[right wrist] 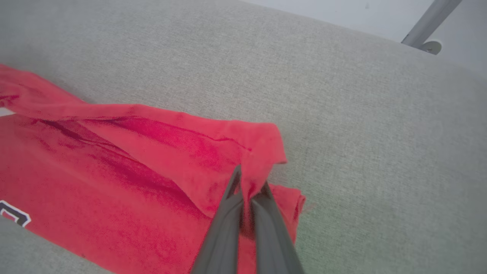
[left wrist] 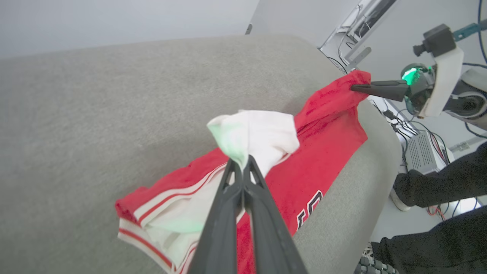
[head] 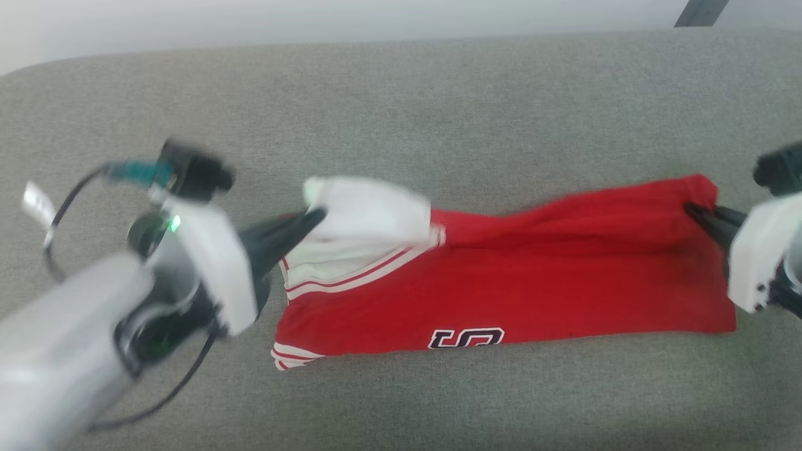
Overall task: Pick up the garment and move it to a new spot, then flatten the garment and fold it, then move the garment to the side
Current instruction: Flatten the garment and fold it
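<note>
Holding the garment point(head: 501, 275) | left fingers point(head: 282, 235) are pinching its white sleeve point(head: 369, 207) | right fingers point(head: 708, 219) are pinching its red corner point(head: 692, 188) | looking soft, light, floppy

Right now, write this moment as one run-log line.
garment: half-folded on cushion; left gripper: shut on sleeve; right gripper: shut on corner

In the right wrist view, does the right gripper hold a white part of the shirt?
No, the right gripper pinches a red corner of the garment, and the cloth around it is all red.
</note>
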Available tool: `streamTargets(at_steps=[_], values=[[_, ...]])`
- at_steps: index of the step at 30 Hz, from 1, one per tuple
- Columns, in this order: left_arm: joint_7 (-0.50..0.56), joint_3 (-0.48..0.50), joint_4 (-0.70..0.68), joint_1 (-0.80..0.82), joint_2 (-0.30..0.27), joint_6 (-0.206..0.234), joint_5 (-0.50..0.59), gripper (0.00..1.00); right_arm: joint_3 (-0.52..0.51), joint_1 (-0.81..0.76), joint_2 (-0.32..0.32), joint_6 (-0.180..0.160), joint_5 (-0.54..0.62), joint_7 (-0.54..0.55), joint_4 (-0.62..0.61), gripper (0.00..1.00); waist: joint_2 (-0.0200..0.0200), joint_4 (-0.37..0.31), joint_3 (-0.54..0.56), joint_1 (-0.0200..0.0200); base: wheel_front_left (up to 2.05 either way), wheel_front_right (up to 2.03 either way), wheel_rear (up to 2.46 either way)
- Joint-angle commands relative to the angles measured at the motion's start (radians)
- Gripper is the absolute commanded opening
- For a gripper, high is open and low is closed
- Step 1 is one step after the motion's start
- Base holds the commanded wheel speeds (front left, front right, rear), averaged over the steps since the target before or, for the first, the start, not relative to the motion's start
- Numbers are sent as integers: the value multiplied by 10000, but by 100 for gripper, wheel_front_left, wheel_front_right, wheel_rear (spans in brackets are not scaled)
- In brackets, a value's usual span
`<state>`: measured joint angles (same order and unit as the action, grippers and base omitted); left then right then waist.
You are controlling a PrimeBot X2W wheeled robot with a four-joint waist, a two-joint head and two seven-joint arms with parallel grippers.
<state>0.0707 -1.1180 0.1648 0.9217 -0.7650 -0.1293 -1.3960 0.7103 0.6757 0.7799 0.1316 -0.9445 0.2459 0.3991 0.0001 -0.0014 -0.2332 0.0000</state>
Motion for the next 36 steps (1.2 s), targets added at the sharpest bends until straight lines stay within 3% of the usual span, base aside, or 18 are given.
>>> streamTargets(at_steps=[1,5,12,24,25,26,27,28,29,30,31,32,36], values=[[-313,11,-171,-471,-240,-16,-176,0,-106,-295,133,-19,-21,-181,-40,0,-1,37,47,0,0,0,0],[-928,-176,-605,-1446,-641,-16,-182,0,-367,-1032,262,-19,-73,-500,-149,0,-1,122,93,0,0,0,0],[-1391,-571,-575,-2597,-659,86,-316,0,-805,-1949,283,-19,281,-980,52,0,-1,162,-66,0,0,0,0],[-2311,-829,1009,-3153,259,233,207,0,-1109,-1743,-520,-19,1052,-1525,881,0,-1,4,-526,0,0,0,0],[-2434,-804,1185,-3114,370,234,277,0,-1123,-1696,-565,-19,1043,-1547,907,8,-1,-5,-543,0,0,0,0],[-2504,-808,1328,-3083,457,211,324,0,-1141,-1651,-594,-19,1062,-1590,899,26,-1,-18,-552,0,0,0,0],[-2655,-829,1559,-3045,615,186,464,10,-1197,-1600,-572,-19,1094,-1654,847,64,-1,-33,-549,0,0,0,0],[-2739,-829,1658,-3037,670,174,559,19,-1215,-1634,-532,-19,1073,-1644,794,90,-1,-32,-531,0,0,0,0],[-2826,-818,1767,-3037,713,167,672,35,-1243,-1693,-470,-19,1025,-1603,714,100,-1,-29,-501,0,0,0,0],[-2932,-780,1867,-3071,754,174,767,50,-1295,-1760,-388,-19,966,-1558,629,100,-1,-22,-464,0,0,0,0],[-3034,-723,1929,-3125,785,213,823,93,-1358,-1848,-303,-19,893,-1513,532,100,-1,-7,-419,0,0,0,0],[-3125,-660,1980,-3209,821,253,905,100,-1428,-1953,-215,-19,828,-1450,389,100,-1,9,-372,0,0,0,0],[-3325,-120,2058,-3690,986,393,1195,100,-1719,-2405,192,-19,328,-959,-135,100,-1,154,-160,0,0,0,0]])
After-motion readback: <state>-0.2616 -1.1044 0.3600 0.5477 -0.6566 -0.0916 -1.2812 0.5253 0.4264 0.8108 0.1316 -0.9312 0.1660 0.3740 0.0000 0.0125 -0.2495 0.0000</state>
